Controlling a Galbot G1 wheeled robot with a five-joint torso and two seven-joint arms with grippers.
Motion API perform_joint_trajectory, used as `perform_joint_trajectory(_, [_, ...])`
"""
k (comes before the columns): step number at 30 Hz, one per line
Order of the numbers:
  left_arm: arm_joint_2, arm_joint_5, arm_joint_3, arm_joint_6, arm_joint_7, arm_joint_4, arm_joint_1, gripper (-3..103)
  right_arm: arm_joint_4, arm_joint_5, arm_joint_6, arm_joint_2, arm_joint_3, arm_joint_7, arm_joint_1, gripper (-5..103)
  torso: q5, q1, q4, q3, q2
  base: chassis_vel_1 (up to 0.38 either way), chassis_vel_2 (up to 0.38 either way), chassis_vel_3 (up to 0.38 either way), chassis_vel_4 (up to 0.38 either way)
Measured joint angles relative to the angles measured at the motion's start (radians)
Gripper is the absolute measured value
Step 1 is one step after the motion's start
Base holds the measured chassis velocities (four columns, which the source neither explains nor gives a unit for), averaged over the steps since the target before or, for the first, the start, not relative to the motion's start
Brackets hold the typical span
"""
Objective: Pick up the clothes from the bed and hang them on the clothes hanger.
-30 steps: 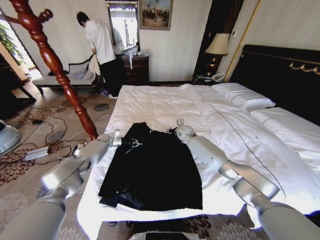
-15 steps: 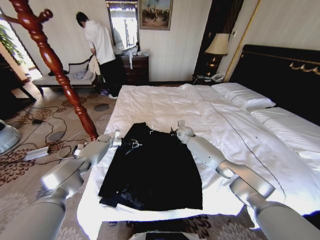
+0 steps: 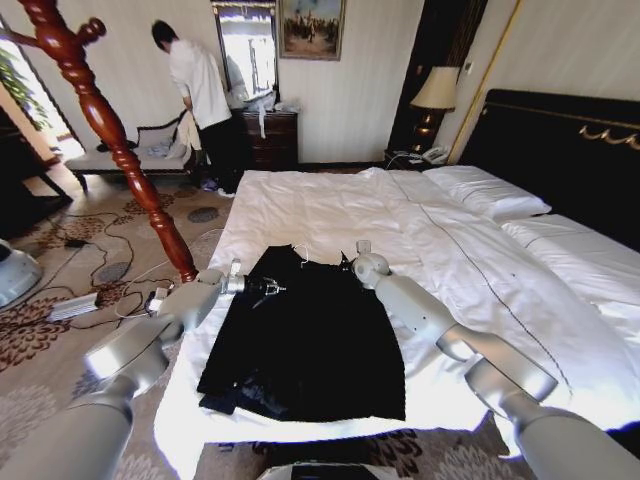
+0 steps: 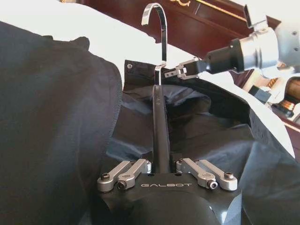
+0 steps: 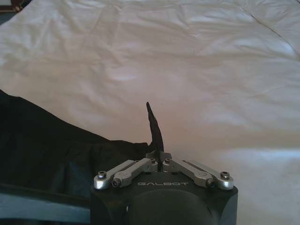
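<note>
The black clothes lie flat on the near corner of the bed. A black hanger with a chrome hook sits at the collar end. My left gripper is at the garment's left shoulder, shut on one arm of the hanger. My right gripper is at the collar's right side, close to the hook. In the right wrist view my right gripper is shut on a thin black edge of the clothes, above the white sheet.
A tall red-brown wooden clothes stand rises at the left of the bed. Cables and a power strip lie on the patterned carpet. White pillows and the black headboard are at the right. A person stands far off by a dresser.
My right arm has shifted very slightly at the collar. The left gripper, hanger and garment look unchanged.
</note>
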Motion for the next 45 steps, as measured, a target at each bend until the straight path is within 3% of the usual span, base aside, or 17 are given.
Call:
perform_joint_trajectory(9, [-0.001, -0.086, -0.003, 0.028, -0.028, -0.048, 0.010, 16, 0.096, 0.050, 0.016, -0.027, 0.037, 0.030, -0.013, 0, -0.0001, 0.000, 0.0000, 0.000, 0.000, 0.000, 0.000, 0.000, 0.000])
perform_joint_trajectory(12, [0.026, -0.160, 0.001, 0.047, -0.048, -0.126, 0.017, 16, 0.127, 0.066, 0.024, -0.040, 0.065, 0.031, -0.015, 0, -0.0001, 0.000, 0.0007, 0.000, 0.000, 0.000, 0.000, 0.000, 0.000])
perform_joint_trajectory(25, [-0.020, -0.157, -0.004, 0.046, -0.075, -0.131, 0.035, 16, 0.216, 0.163, 0.021, -0.079, 0.108, 0.074, -0.030, 0, -0.0004, 0.000, -0.0001, 0.000, 0.000, 0.000, 0.000, 0.000, 0.000])
perform_joint_trajectory(29, [0.025, -0.121, 0.009, 0.037, -0.071, -0.143, 0.040, 16, 0.203, 0.162, 0.021, -0.086, 0.114, 0.071, -0.018, 0, -0.0002, 0.000, -0.0003, 0.000, 0.000, 0.000, 0.000, 0.000, 0.000])
perform_joint_trajectory(31, [0.083, -0.114, 0.031, 0.034, -0.065, -0.180, 0.047, 16, 0.191, 0.160, 0.020, -0.093, 0.117, 0.065, -0.012, 0, -0.0002, 0.000, 0.0012, 0.000, 0.000, 0.000, 0.000, 0.000, 0.000])
perform_joint_trajectory(34, [0.124, -0.116, 0.037, 0.033, -0.063, -0.216, 0.058, 16, 0.185, 0.156, 0.020, -0.098, 0.119, 0.059, -0.013, 0, -0.0004, 0.000, 0.0014, 0.000, 0.000, 0.000, 0.000, 0.000, 0.000])
perform_joint_trajectory(38, [0.191, -0.176, 0.025, 0.035, -0.072, -0.306, 0.079, 16, 0.178, 0.148, 0.020, -0.097, 0.121, 0.051, -0.022, 0, -0.0003, 0.000, 0.0000, 0.000, 0.000, 0.000, 0.000, 0.000, 0.000])
perform_joint_trajectory(45, [0.200, -0.290, -0.017, 0.050, -0.112, -0.353, 0.085, 16, 0.176, 0.146, 0.020, -0.092, 0.120, 0.046, -0.023, 0, -0.0001, 0.000, 0.0006, 0.000, 0.000, 0.000, 0.000, 0.000, 0.000])
